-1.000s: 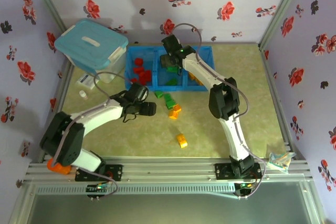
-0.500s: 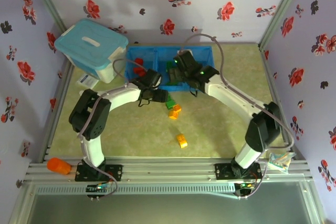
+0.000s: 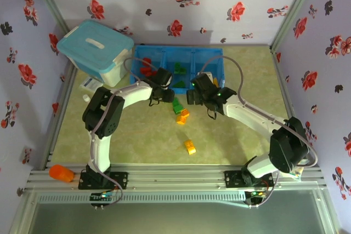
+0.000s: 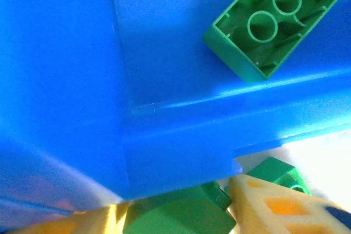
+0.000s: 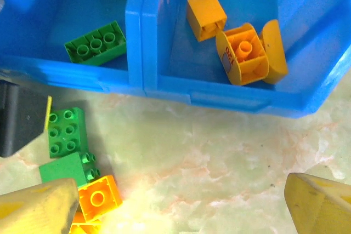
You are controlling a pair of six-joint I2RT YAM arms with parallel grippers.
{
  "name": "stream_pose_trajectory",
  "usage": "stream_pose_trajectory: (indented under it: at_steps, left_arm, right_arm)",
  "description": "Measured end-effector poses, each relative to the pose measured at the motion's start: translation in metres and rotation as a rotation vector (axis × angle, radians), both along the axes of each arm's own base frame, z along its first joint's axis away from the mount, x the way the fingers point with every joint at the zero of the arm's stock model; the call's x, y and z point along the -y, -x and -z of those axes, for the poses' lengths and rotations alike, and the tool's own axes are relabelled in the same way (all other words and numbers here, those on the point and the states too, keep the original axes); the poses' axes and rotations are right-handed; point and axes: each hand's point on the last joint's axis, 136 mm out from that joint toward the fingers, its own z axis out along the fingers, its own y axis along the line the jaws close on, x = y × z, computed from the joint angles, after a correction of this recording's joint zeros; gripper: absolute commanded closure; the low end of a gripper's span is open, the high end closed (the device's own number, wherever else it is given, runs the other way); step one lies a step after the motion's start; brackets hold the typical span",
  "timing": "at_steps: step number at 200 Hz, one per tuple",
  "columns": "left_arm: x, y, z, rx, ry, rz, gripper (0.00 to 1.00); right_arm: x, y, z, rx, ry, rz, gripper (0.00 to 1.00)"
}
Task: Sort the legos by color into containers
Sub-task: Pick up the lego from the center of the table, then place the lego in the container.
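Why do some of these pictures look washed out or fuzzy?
Left wrist view: pressed close to the blue tray, the green brick between its fingers blurred, the table blown out white. Right wrist view: glare on the table beside an orange brick; its yellow fingers are blurred. Top external view: evenly lit, fairly sharp, soft shadows.

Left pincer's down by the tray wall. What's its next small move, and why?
Probably finish closing, then lift straight up: the left pincer is still closing on a green brick just outside the tray wall, and the compartment beyond holds an upturned green lego.
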Motion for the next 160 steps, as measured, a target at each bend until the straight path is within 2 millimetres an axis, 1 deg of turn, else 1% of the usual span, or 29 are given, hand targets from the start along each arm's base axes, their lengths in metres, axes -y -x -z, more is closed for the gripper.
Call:
stream_pose_trajectory:
  at_steps: [18,41,60,76,90,104,116,124,139,152,160]
  left_arm:
    - [0.000,0.000,0.000,0.000,0.000,-0.001,0.58]
    - [0.001,0.001,0.000,0.001,0.003,-0.003,0.70]
    - [-0.001,0.005,-0.001,0.002,0.003,-0.007,0.71]
    - [-0.006,0.014,-0.004,-0.007,-0.001,-0.014,0.71]
    - [-0.011,0.022,-0.016,-0.003,0.002,-0.020,0.71]
    - [-0.014,0.024,-0.042,0.033,0.022,-0.026,0.71]
    - [-0.013,0.021,-0.073,0.086,0.052,-0.030,0.71]
    - [-0.011,0.015,-0.096,0.127,0.077,-0.031,0.71]
    - [0.001,-0.005,-0.142,0.213,0.135,-0.030,0.71]
    - [0.011,-0.025,-0.174,0.276,0.171,-0.027,0.71]
    - [0.017,-0.039,-0.189,0.310,0.188,-0.027,0.69]
  right_arm:
    - [0.002,0.003,0.001,0.000,-0.010,0.009,0.03]
    - [0.002,0.003,-0.004,0.010,-0.024,0.015,0.03]
    - [0.002,0.002,-0.006,0.017,-0.031,0.016,0.03]
    - [0.001,0.003,-0.005,0.015,-0.032,0.014,0.03]
    - [0.000,0.002,-0.004,0.009,-0.033,0.010,0.02]
    - [-0.004,0.001,0.002,-0.009,-0.031,0.002,0.03]
    - [-0.009,-0.002,0.011,-0.031,-0.027,-0.005,0.04]
    - [-0.011,-0.003,0.017,-0.041,-0.023,-0.006,0.04]
    - [-0.012,-0.003,0.024,-0.054,-0.021,0.001,0.04]
    - [-0.011,-0.003,0.023,-0.050,-0.034,0.013,0.04]
    - [-0.010,-0.003,0.021,-0.043,-0.042,0.017,0.03]
